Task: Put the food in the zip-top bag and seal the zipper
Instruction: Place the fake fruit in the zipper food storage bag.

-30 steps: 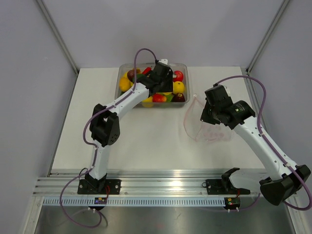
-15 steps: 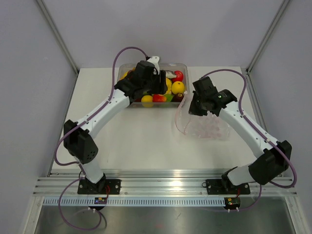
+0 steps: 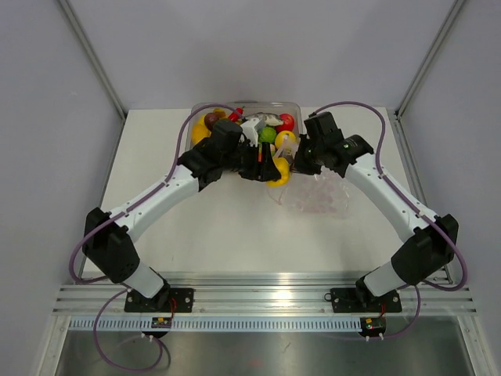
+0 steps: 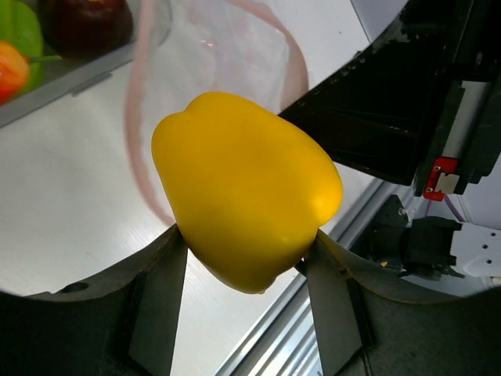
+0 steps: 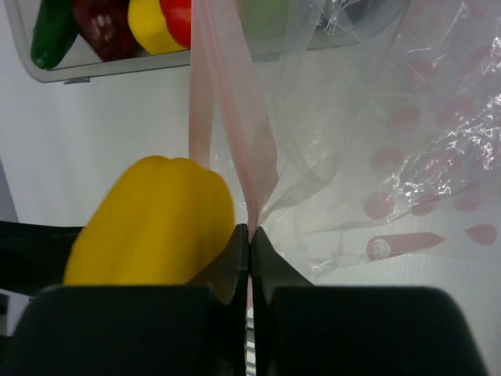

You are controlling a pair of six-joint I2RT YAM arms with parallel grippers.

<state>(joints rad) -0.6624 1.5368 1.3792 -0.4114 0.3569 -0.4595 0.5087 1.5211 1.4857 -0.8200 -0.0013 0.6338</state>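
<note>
Right now your left gripper (image 4: pixel 244 270) is clamped on a yellow pepper (image 4: pixel 246 188), 1 finger on each side. It holds the pepper over the table (image 3: pixel 219 227), just beside the mouth of the zip-top bag (image 3: pixel 317 197). Your right gripper (image 5: pixel 249 251) has its 2 fingers pressed together on the pinkish zipper (image 5: pixel 235 110), holding that edge up while the rest of the bag lies crumpled on the table. Beyond both, the clear tub (image 3: pixel 291 103) at the far edge holds the other food (image 3: pixel 286 122): red, green, yellow and dark purple pieces.
</note>
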